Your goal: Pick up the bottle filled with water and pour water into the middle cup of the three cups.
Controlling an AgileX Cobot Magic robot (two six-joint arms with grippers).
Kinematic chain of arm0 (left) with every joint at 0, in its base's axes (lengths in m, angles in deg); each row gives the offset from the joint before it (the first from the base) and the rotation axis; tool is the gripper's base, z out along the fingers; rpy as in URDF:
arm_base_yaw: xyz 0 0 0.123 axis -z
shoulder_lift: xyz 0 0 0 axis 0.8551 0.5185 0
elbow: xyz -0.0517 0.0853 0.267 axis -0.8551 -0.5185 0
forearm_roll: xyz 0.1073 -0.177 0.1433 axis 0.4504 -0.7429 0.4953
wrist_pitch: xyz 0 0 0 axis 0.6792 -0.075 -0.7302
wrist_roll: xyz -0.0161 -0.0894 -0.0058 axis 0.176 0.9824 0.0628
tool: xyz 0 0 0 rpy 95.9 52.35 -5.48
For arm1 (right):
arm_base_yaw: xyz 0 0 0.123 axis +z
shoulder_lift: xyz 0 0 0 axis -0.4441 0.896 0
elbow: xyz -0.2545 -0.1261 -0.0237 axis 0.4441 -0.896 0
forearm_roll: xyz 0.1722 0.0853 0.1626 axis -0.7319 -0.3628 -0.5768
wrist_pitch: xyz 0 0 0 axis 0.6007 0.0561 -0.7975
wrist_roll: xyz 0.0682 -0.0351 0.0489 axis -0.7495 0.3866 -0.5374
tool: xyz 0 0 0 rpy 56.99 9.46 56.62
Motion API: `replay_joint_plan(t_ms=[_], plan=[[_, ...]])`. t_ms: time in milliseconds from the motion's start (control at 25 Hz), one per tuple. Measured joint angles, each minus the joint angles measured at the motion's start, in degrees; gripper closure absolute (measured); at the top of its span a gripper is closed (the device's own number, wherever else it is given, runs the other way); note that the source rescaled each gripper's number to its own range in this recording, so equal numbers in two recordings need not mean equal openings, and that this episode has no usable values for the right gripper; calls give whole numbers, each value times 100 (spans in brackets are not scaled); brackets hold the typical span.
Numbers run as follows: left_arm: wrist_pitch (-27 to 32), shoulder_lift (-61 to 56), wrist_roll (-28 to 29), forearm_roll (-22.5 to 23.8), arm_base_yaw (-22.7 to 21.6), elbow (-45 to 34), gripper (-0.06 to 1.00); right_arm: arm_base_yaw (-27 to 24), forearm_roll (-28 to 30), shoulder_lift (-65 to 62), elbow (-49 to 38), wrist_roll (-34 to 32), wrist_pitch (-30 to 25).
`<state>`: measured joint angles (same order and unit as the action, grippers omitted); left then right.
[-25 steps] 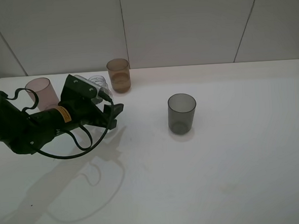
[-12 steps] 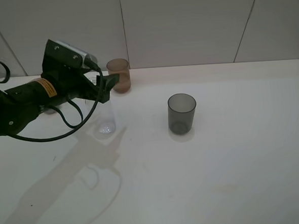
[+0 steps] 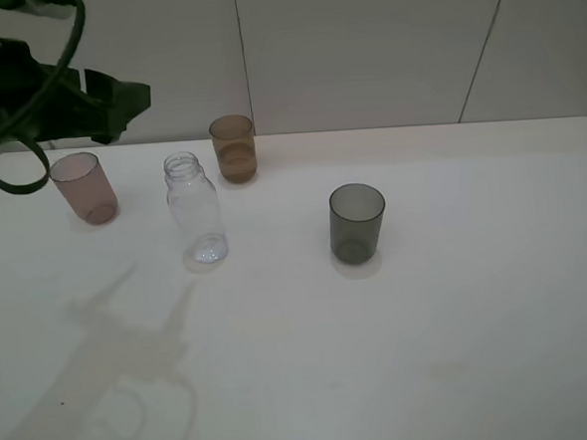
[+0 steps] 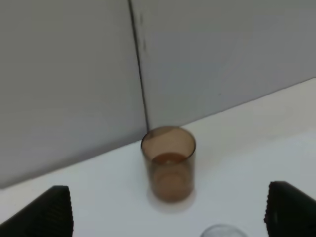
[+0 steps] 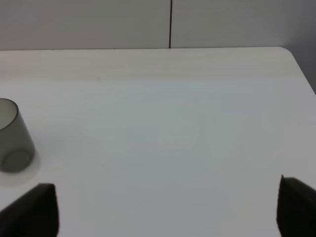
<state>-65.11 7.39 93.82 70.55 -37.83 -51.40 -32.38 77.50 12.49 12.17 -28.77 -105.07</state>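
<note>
- My left gripper (image 3: pixel 117 99) is up high at the far left of the exterior view, above the table (image 3: pixel 429 321) & in front of the wall; jaws spread wide, nothing betw. them. In the left wrist view both fingertips (image 4: pixel 49 210) show only at the frame edges, wide apart.
- Pinkish-mauve cup (image 3: pixel 84 188) stands upright near the left table edge, below the gripper & apart from it.
- Bottle (image 3: pixel 195 208) stands upright on the table, capless neck up, just right of the mauve cup, not touching it; it sits nearer the camera than the amber cup. Looks clear; can't tell water level. Its rim (image 4: pixel 220 231) peeks in at the edge of the left wrist view.
- Middle cup, the amber-brown one (image 3: pixel 234 148), upright by the back edge near the wall seam, close behind & slightly right of the bottle, w/ a gap. The wrist view shows it (image 4: pixel 168 163) w/ a darker band low inside; looks like liquid.
- Smoky-grey cup (image 3: pixel 357 223) upright, well right of the bottle, nearer the camera than the amber cup.
- My right gripper (image 5: pixel 168 207): fingertips at opposite frame edges in the right wrist view, spread wide, empty, over bare table; grey cup (image 5: pixel 12 136) off to one side. Not seen in the exterior view.
</note>
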Motion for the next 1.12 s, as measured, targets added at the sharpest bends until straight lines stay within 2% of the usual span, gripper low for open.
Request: replay_joint_plan(t_ms=[200,480,720,920,1040,1120], plan=[[2022,-1346,24,-173,0,-4,-1,0,0,0,0,0,0],[4189,-3220,40,-358,0,1,-1,0,0,0,0,0,0],[5767,-4779,149,-415,0,344,-1,0,0,0,0,0,0],[6997,-5647,160,-444,0,674,-1,0,0,0,0,0,0],[7490,-5978,92,-525,0,651,-1,0,0,0,0,0,0],[7626,-6173,-155,-572,0,556,-1,0,0,0,0,0,0]])
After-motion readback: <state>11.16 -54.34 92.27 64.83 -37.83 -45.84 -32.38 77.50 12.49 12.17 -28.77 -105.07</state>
